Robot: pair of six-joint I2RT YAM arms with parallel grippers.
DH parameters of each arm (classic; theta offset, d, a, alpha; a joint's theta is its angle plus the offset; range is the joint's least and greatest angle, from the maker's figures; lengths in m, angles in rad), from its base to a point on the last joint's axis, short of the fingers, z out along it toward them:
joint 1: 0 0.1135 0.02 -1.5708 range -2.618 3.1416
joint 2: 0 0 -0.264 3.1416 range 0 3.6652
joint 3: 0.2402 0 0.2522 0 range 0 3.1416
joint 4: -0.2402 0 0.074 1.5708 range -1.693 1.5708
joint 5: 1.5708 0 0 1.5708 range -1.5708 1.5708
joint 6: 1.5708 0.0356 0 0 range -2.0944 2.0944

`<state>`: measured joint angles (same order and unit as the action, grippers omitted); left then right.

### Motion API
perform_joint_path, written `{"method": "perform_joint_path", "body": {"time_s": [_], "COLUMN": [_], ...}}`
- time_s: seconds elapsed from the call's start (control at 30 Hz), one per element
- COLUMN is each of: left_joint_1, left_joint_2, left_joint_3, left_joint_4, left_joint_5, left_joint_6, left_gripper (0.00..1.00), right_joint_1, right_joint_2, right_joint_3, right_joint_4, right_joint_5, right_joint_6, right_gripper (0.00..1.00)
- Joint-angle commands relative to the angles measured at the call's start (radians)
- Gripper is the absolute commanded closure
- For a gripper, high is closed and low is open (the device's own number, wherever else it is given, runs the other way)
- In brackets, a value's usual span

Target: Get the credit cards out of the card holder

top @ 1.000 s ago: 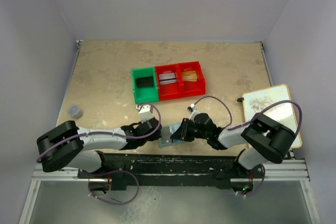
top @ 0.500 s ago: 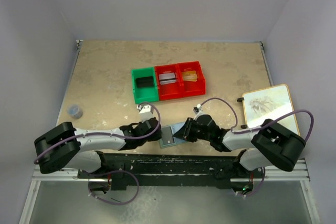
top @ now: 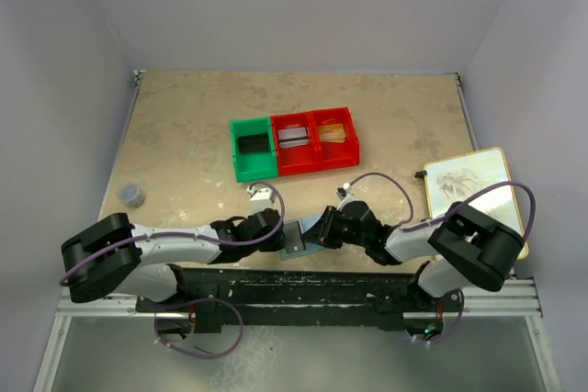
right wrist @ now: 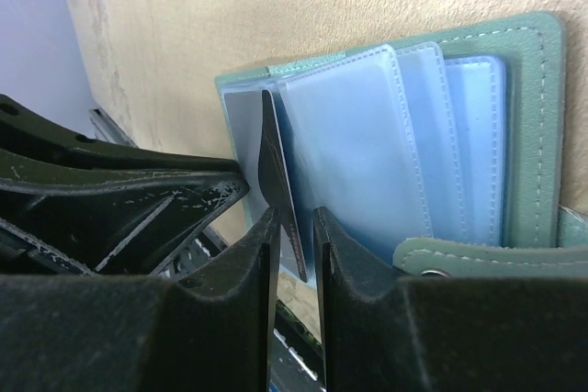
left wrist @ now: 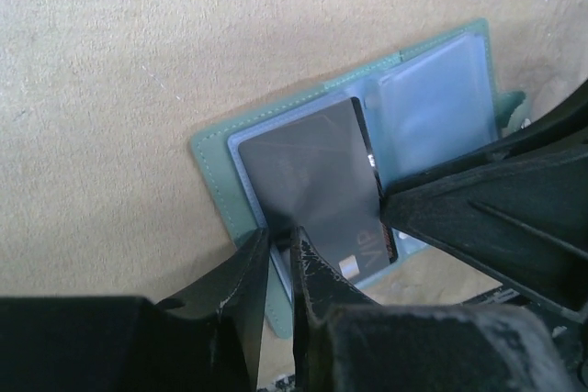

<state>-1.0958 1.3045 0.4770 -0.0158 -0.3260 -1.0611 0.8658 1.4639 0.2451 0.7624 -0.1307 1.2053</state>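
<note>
The light blue card holder [top: 296,238] lies open at the table's near edge between both grippers. In the left wrist view its panels [left wrist: 432,98] show clear sleeves, and a dark credit card [left wrist: 312,167] sticks partly out of one. My left gripper [left wrist: 280,250] is closing at the holder's left edge. My right gripper [right wrist: 294,227] is slightly open at the dark card's [right wrist: 278,181] edge, beside the clear sleeves [right wrist: 367,144]. The snap tab [right wrist: 441,259] lies by the right finger. In the top view, the left gripper [top: 276,229] and the right gripper [top: 317,229] meet over the holder.
A green bin [top: 252,147] and two joined red bins [top: 317,140] holding cards stand at mid table. A small grey object [top: 132,194] sits at the left. A framed picture board [top: 478,192] lies at the right edge. The black front rail [top: 303,282] runs just below the holder.
The left wrist has shifted slightly and the right wrist has turned a little. The holder stays between the grippers at the near edge.
</note>
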Motion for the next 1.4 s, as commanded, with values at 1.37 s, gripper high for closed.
{"method": "perform_joint_path", "body": {"time_s": [1.37], "left_joint_1": [-0.035], "left_joint_2": [0.102], "left_joint_3": [0.029], "left_joint_4": [-0.008], "left_joint_5": [-0.055], "left_joint_6": [0.004], "left_gripper": [0.96], "right_joint_1": [-0.050], "right_joint_2": [-0.241], "right_joint_3": [-0.110], "right_joint_4": [-0.152], "right_joint_5": [0.023], "right_joint_6": [-0.010], "right_gripper": [1.00]}}
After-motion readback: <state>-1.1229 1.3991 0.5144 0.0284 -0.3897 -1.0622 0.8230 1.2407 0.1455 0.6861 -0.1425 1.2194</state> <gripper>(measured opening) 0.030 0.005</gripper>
